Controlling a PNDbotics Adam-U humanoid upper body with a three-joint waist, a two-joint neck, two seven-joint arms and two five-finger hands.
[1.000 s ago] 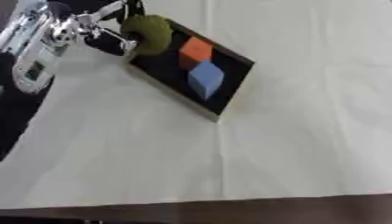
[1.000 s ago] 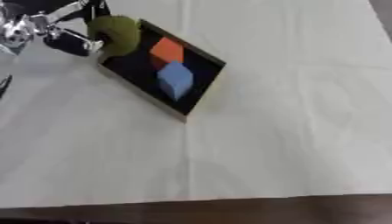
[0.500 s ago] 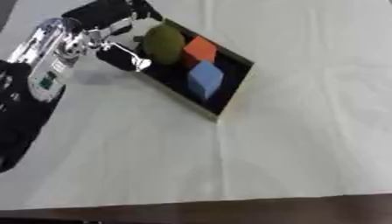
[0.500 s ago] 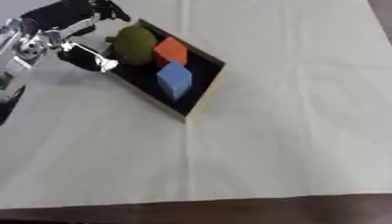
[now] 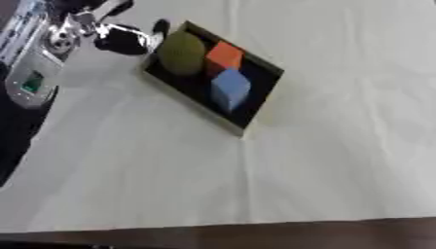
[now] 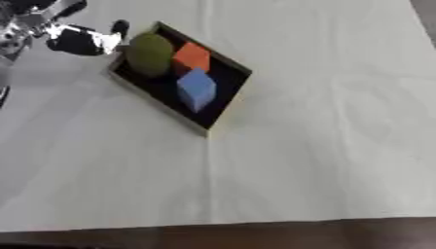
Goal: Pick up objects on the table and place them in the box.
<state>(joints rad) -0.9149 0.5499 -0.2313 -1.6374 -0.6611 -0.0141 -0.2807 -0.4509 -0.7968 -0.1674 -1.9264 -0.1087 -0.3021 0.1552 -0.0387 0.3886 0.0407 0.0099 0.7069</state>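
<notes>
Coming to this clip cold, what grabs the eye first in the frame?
The dark box lying askew on the pale cloth, upper left of centre, holding an olive-green ball, an orange block and a blue block. Just left of it, the left hand sits beside the box's corner, apart from the ball.

My workspace is a staged test bench, as in a robotics lab. A plain white cloth with pressed fold creases covers the whole table, its dark brown edge showing nearest me. Just right of my left hand sits a shallow black box holding simple trial props: an olive ball, an orange cube and a blue cube. No household or shop fittings appear.
</notes>
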